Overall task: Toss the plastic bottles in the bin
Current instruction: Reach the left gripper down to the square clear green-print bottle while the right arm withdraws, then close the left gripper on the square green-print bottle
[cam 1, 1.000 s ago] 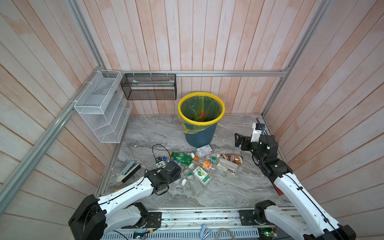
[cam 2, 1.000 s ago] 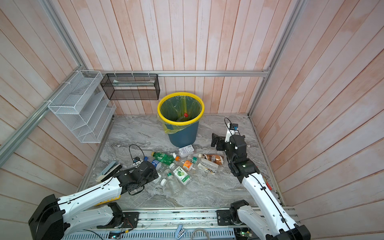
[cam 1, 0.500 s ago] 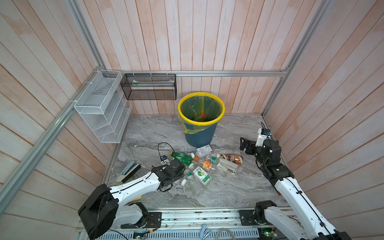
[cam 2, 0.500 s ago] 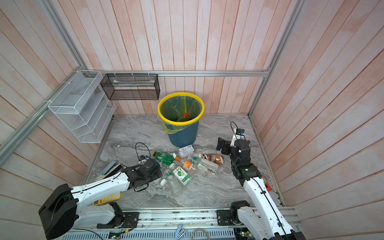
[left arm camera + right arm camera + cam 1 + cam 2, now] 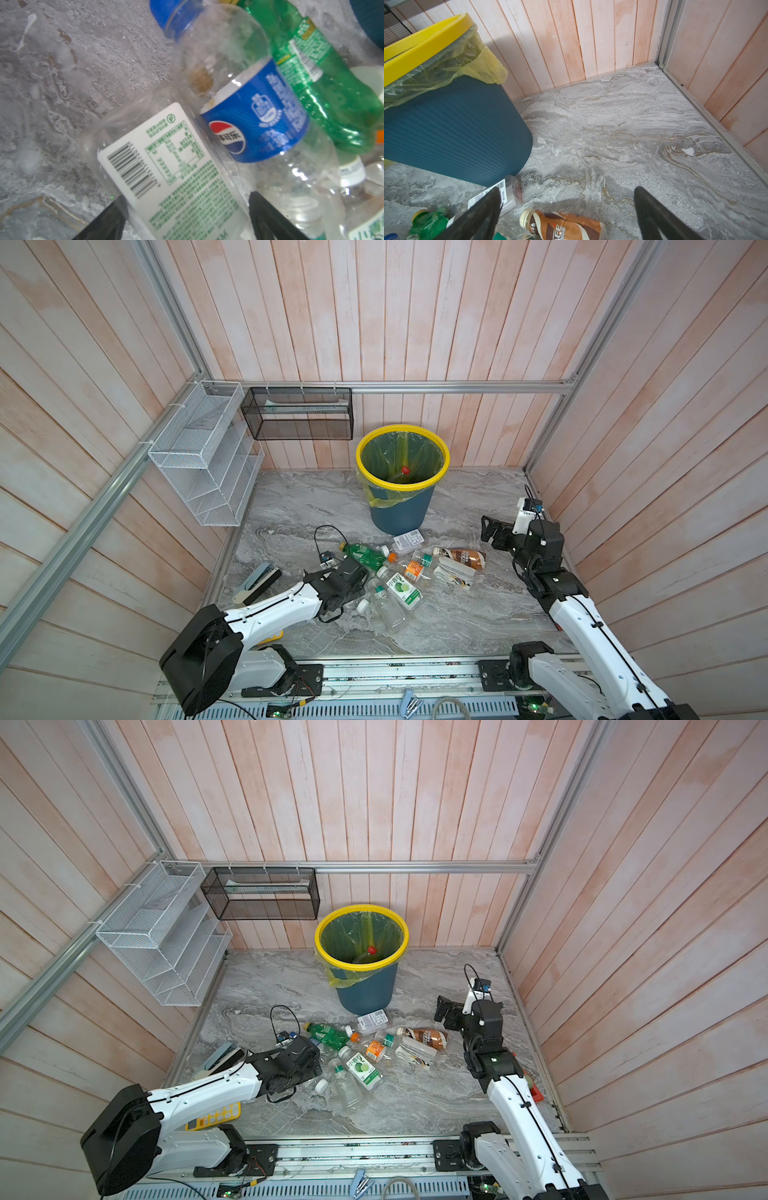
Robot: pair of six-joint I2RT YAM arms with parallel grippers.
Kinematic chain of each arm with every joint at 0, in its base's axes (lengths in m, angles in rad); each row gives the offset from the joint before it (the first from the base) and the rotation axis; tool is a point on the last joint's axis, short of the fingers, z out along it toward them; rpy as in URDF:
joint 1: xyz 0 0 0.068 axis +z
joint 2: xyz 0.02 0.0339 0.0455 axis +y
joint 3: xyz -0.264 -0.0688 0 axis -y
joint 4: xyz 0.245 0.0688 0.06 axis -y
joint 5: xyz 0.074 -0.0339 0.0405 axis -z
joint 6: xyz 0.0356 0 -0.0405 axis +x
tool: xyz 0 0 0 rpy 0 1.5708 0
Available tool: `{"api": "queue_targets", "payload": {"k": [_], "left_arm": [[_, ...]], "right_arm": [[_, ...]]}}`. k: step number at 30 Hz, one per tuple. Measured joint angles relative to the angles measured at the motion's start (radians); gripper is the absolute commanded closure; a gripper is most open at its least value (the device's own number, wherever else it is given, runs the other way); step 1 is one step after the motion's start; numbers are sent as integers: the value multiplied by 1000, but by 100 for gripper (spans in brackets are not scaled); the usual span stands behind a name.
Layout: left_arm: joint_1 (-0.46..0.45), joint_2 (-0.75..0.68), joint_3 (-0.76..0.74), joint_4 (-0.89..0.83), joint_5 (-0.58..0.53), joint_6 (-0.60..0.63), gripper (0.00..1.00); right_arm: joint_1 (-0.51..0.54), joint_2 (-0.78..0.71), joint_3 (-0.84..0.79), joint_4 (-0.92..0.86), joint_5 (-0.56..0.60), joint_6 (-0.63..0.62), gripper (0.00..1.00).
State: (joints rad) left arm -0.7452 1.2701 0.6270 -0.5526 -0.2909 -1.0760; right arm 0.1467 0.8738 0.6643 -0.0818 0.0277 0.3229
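Note:
Several plastic bottles lie in a heap in front of the bin (image 5: pixel 400 510), which stands by the back wall with a red-capped bottle (image 5: pixel 404 469) inside. My left gripper (image 5: pixel 358 581) is low at the heap's left edge. In the left wrist view it (image 5: pixel 187 197) is open, with its fingers either side of a clear bottle with a white label (image 5: pixel 166 158). Beside that lie a blue-labelled bottle (image 5: pixel 255 116) and a green bottle (image 5: pixel 324 93). My right gripper (image 5: pixel 488 529) hovers open and empty right of the bin, above the brown bottle (image 5: pixel 566 226).
A white wire rack (image 5: pixel 208 460) and a black mesh basket (image 5: pixel 299 414) hang on the left and back walls. A grey stapler-like tool (image 5: pixel 259 580) lies left of the heap. A yellow item (image 5: pixel 216 1112) shows under the left arm. A red object (image 5: pixel 536 1094) lies by the right wall.
My left gripper has pushed a little further into the heap and its jaws have narrowed around the white-labelled bottle. My right gripper drifted slightly right, away from the bin, then held still.

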Motion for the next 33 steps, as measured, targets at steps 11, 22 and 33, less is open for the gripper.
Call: {"api": "queue_targets", "payload": {"k": [11, 22, 33], "left_arm": [[68, -172, -69, -68, -2, 31, 8], [73, -145, -69, -66, 7, 62, 0], [73, -54, -64, -6, 51, 79, 11]], "right_arm": [[-5, 2, 0, 2, -8, 16, 1], [-5, 16, 0, 5, -18, 26, 1], [-5, 17, -10, 8, -19, 26, 1]]}}
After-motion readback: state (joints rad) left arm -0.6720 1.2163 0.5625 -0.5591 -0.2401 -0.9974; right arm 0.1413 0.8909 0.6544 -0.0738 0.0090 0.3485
